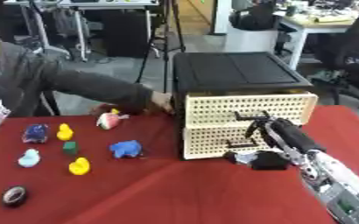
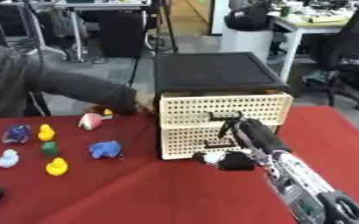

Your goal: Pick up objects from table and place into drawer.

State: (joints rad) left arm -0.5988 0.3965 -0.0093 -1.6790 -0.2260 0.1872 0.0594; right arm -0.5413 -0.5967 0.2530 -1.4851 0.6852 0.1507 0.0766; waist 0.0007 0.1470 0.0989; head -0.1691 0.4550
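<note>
no readable text, labels, brands or nos. anywhere. small greenish panel on right forearm (image 1: 349,205) shows marks, too blurred to read. drawer unit (image 1: 248,124), toys on table (image 1: 175,192): no lettering seen.

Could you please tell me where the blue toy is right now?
The blue toy lies on the red table, left of the drawer unit, with a green block to its left.

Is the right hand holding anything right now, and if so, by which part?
Cannot be told for sure. The right hand is at the upper drawer by its dark handle, but whether its fingers close on that handle does not show. No toy is held.
</note>
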